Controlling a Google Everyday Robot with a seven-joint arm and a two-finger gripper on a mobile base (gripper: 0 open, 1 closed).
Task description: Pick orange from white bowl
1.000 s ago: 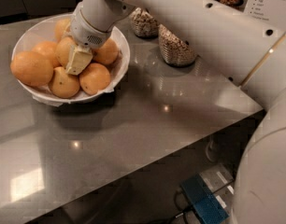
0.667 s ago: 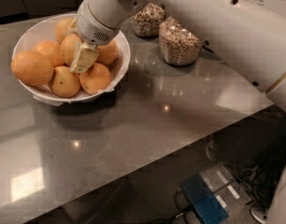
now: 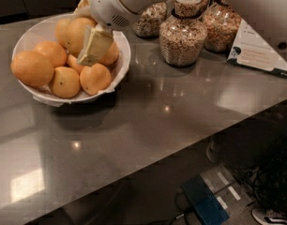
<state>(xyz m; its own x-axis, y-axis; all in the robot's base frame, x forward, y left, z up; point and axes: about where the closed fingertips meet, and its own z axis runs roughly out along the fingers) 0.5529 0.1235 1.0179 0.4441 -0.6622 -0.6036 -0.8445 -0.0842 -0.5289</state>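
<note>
The white bowl (image 3: pixel 122 62) with a crinkled paper liner stands at the back left of the grey counter and holds several yellow-orange oranges. My gripper (image 3: pixel 90 57) reaches down over the bowl from the white arm above. It holds an orange (image 3: pixel 78 32) lifted off the pile, with another orange (image 3: pixel 110 54) close on its right. A larger, deeper-orange fruit (image 3: pixel 32 68) lies at the bowl's left side. Two more oranges (image 3: pixel 95 78) (image 3: pixel 64 82) lie at the front of the bowl.
Three glass jars of cereal stand behind and right of the bowl, the nearest one (image 3: pixel 183 36) close to the arm. A printed card (image 3: pixel 260 55) lies at the right. The counter's front edge (image 3: pixel 190 149) runs diagonally, with floor, cables and a blue box (image 3: pixel 204 203) below.
The arm has risen and moved aside, bringing more of the jars and card into sight. My gripper has risen out of the bowl, and the orange in its grip has been lifted off the pile.
</note>
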